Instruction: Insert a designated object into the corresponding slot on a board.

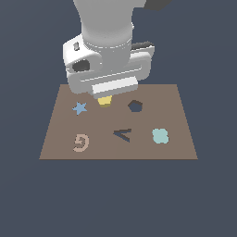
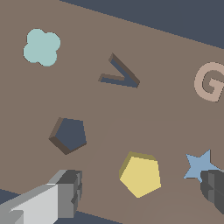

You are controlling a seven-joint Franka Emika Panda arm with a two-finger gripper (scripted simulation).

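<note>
The gripper [image 1: 105, 95] hangs over the yellow block [image 2: 140, 175], jaws wide on either side to take it, the block lying on the board [image 1: 171, 99] just beside the pentagon hole [image 2: 69, 134].
</note>
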